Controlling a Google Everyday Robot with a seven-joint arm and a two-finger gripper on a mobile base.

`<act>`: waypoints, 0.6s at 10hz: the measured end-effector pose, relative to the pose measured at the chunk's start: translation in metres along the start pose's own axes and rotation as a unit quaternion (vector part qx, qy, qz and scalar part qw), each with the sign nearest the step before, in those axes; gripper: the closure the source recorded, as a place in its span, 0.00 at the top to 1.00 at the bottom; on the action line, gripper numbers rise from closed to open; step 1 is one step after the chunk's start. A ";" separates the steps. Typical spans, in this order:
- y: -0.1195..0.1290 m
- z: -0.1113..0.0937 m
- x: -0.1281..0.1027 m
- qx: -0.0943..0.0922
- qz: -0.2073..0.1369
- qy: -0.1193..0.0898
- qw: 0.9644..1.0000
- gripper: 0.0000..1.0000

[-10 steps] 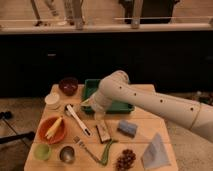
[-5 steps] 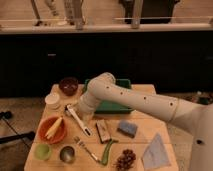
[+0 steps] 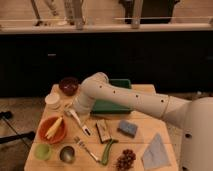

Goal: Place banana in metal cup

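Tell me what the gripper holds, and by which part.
Cannot tell; the gripper hangs beside the orange bowl, where the banana lies unheld.

**White robot arm reaching left, bent down at the elbow**

The robot's white base (image 3: 197, 135) fills the right edge. Its thick arm (image 3: 135, 100) stretches leftward and slightly upward to a rounded elbow (image 3: 95, 82) — then folds downward. The gripper (image 3: 74, 111) hangs at the arm's low left end, below the elbow, largely hidden behind the wrist (image 3: 81, 102).
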 end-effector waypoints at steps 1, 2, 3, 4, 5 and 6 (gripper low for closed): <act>-0.001 0.001 -0.001 0.000 -0.001 0.000 1.000 0.74; 0.000 0.000 0.000 0.000 0.000 0.000 1.000 0.74; 0.000 0.000 0.000 0.000 0.000 0.000 1.000 0.74; 0.000 0.000 0.000 0.000 0.000 0.000 1.000 0.74; 0.000 0.000 0.001 -0.001 -0.001 -0.001 1.000 0.74; -0.004 0.005 0.002 -0.002 -0.006 -0.006 1.000 0.74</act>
